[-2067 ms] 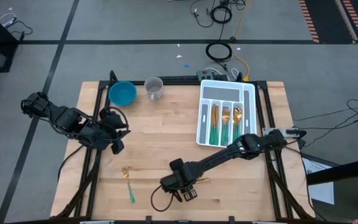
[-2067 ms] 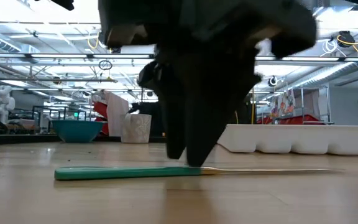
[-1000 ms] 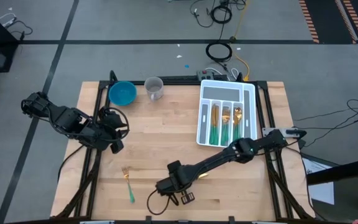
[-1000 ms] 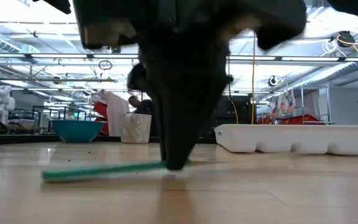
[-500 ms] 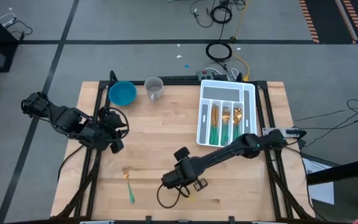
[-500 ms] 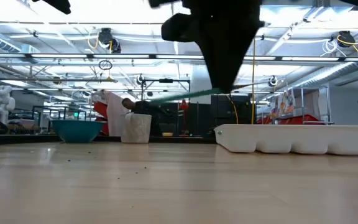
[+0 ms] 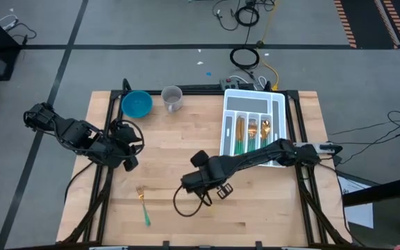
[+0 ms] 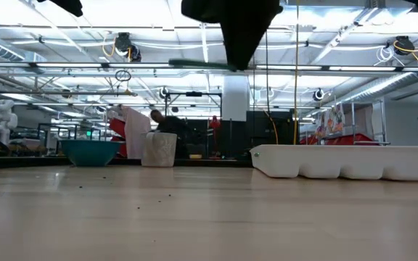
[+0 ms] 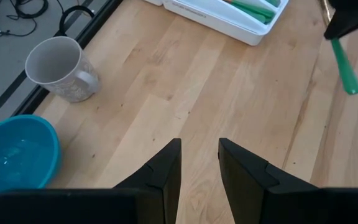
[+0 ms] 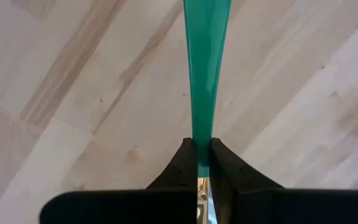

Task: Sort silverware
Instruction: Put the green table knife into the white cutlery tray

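R gripper point(image 10: 199, 163) w/ teal-handled utensil point(image 10: 206, 68), above table point(image 7: 172, 139)

Right arm: stretched low across table middle; right gripper point(image 7: 222, 192) raised off the surface, fingers point(image 10: 224, 163) clamped on a teal-handled utensil point(image 10: 205, 68). Left arm: folded at table's left edge; left gripper point(image 9: 199, 163) idle, fingers slightly parted.
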